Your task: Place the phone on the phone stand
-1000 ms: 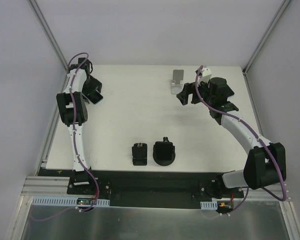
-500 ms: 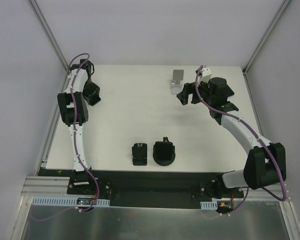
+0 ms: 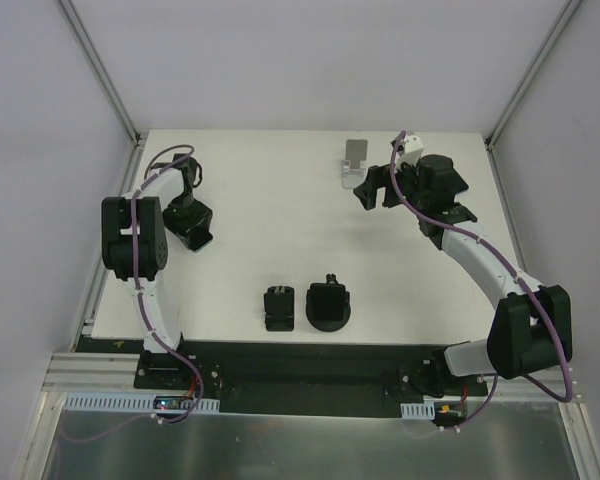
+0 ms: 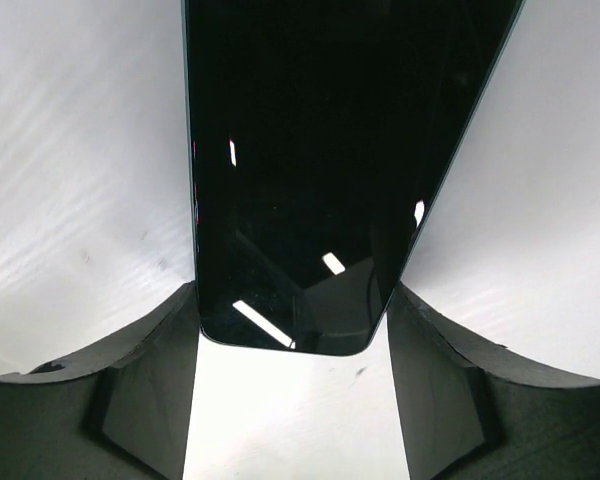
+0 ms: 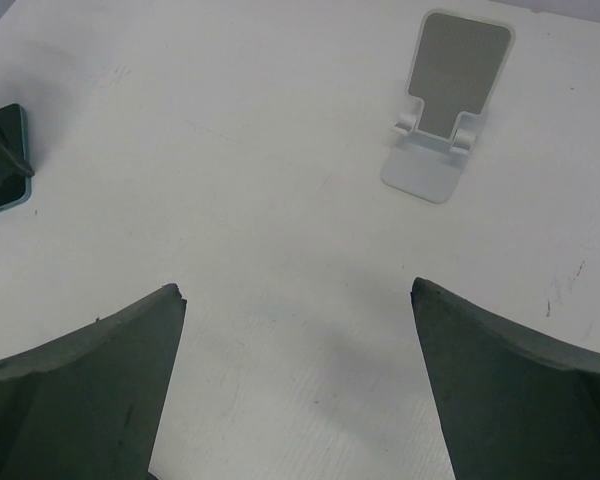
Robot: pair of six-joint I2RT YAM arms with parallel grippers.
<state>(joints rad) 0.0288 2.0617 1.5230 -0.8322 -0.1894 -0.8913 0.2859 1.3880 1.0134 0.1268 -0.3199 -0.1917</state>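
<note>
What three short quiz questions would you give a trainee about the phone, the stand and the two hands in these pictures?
1. True or false: the right hand is open, with nothing between its fingers.
2. The phone sits between the fingers of which hand? A) the left hand B) the right hand C) neither of them
3. What rests on the phone stand at this moment?

Key: 1 true; 2 A; 3 nothing, the stand is empty.
</note>
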